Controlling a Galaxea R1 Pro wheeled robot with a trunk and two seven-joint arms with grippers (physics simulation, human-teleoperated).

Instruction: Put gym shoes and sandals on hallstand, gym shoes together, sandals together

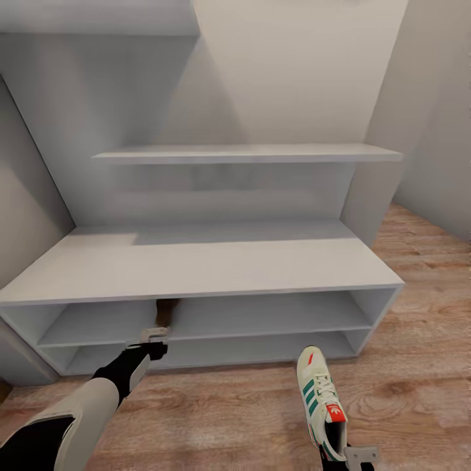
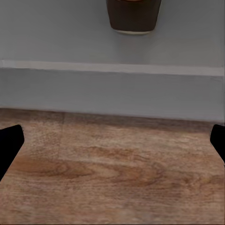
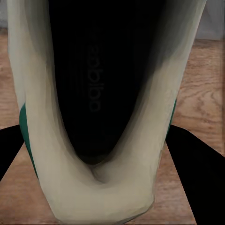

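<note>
One white gym shoe with green stripes hangs toe-forward above the corridor floor, in front of the hallstand. My right gripper is shut on its heel; in the right wrist view the shoe's dark opening sits between the black fingers. A brown sandal lies on the upper of the two low shelves, left of centre. My left gripper stands open just in front of that shelf, apart from the sandal, with nothing between its fingers.
The hallstand's wide bench top and floating shelf are bare. Grey walls close in on the left and right. Wood flooring continues to the right of the rack.
</note>
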